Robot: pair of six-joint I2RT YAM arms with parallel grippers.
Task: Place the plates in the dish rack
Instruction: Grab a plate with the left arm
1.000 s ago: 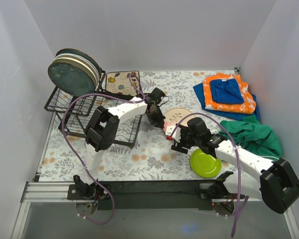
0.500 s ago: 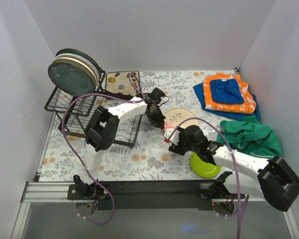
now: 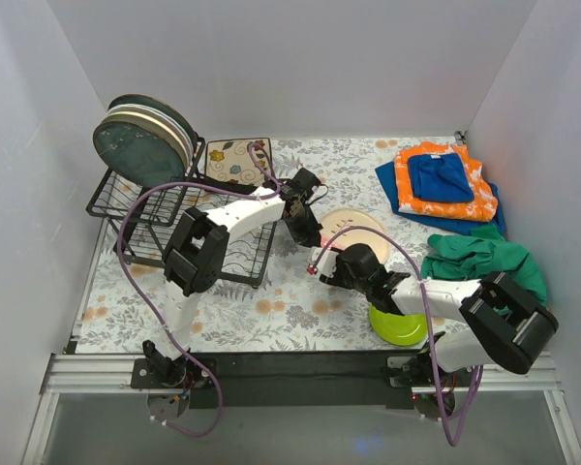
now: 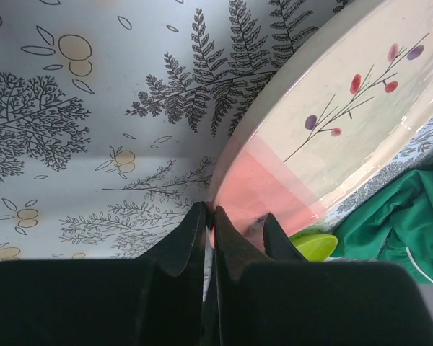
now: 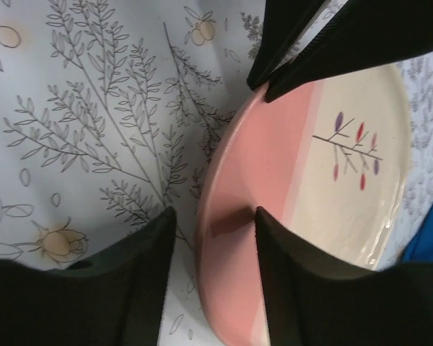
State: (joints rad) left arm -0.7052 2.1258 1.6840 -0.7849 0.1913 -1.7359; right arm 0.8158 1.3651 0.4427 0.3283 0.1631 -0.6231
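— Fingers first: L fingers (image 4: 179, 249), together or on smth?
— On smth, nearly shut; tips pinch the rim of the pink-cream plate (image 5: 339, 209).
— R fingers (image 5: 133, 281)?
— Apart, straddling that same rim: one over the pink band, one outside it, over the surface (image 5: 72, 144). No pinch yet, I'd say.
— Where's the plate vs the dish rack (image 3: 136, 208)?
— Lying mid-surface, rack well apart on the L arm's side. Both arms sit at its rack-side edge, both have rim btwn their fingers, but only R is still open, so you close R. Rim runs up thru the gap; the squeeze goes across it, no wrist turn needed imo.
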